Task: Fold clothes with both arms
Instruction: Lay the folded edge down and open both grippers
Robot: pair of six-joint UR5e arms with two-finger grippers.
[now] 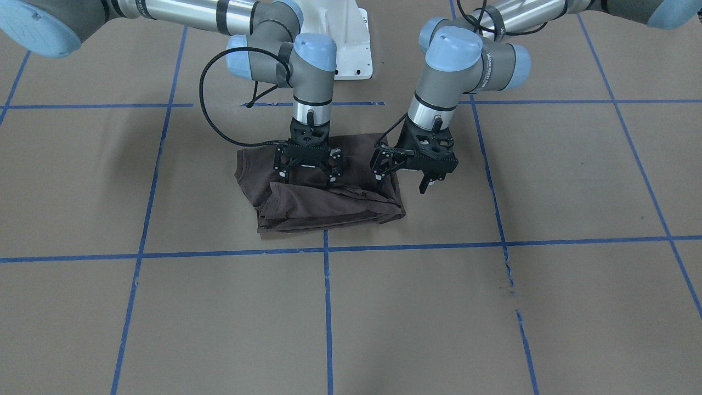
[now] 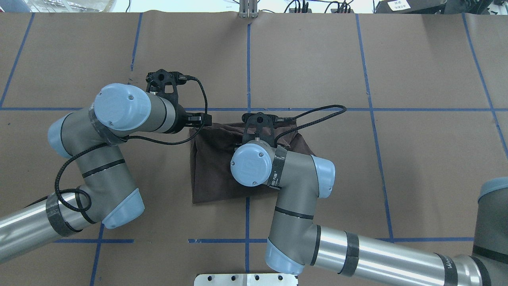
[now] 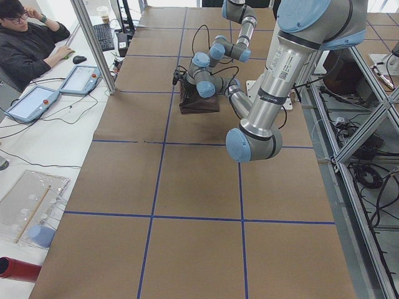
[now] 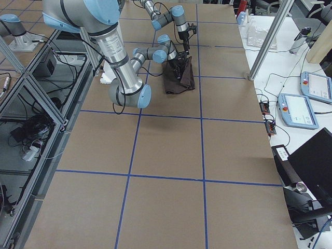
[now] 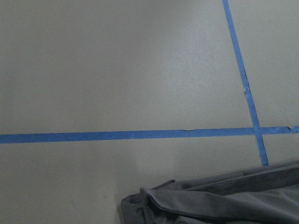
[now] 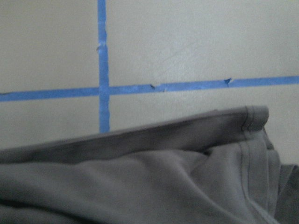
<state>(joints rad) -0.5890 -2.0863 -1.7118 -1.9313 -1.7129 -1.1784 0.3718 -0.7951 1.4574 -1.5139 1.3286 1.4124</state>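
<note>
T-shirt (image 1: 323,206) folded, long axis left-right, left fingers (image 1: 424,185) and right fingers (image 1: 332,176) spread

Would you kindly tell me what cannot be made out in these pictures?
1. Overhead view: right gripper hidden under its own wrist joint.
2. Front-facing view: T-shirt collar and lettering, folded out of sight.
3. Wrist views: no fingers in frame.
4. Side views: left gripper and T-shirt detail too small.

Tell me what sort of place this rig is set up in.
Most likely a robotics lab or data-collection cell: a brown paper-covered table gridded with blue tape lines, pale grey touchscreen pendants with red buttons on a white side desk, and a person seated beside them.
</note>
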